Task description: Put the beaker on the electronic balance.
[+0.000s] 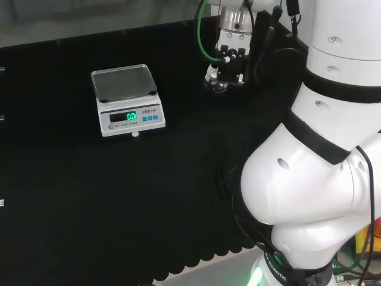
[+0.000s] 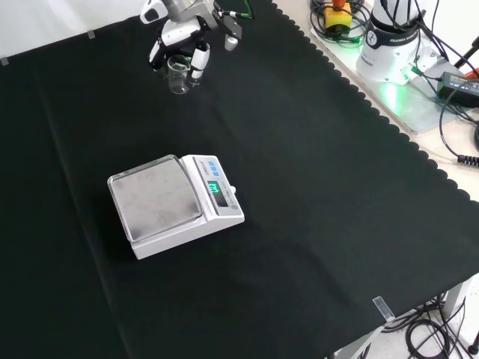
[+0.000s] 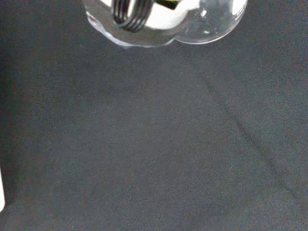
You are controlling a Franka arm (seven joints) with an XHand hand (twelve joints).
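1. One balance [image 2: 176, 205] sits left of centre on the black cloth [image 2: 322, 194] in front view, well clear of every edge; pan [image 2: 156, 197] is bare w/ nothing on it, green display lit on its right side.
2. Head view has that balance [image 1: 127, 101] toward the cloth's far-left part, pan [image 1: 124, 83] at the back, display facing the cam.
3. Moving up in front view: beaker [image 2: 178, 77], clear glass, upright, up near the far edge of the cloth, well apart from the balance.
4. Hand [image 2: 182, 41] comes down from the view's top edge over it; fingers [image 2: 199, 61] hang curled on both sides of the beaker, closing round it. Can't tell if the beaker's base is on the cloth or just off it.
5. Head view, right of the balance: hand [image 1: 229, 56] low near the far edge, w/ a glint of glass [image 1: 215, 83] at its lower left — prob. the beaker, hard to see.
6. Far right in head view: big white arm links [image 1: 315, 179], green cable [image 1: 202, 36] looping by the wrist.
7. Wrist view: clear round beaker rim/base [image 3: 211, 26] close up, black ribbed finger part [image 3: 131, 14] beside it, cloth below.
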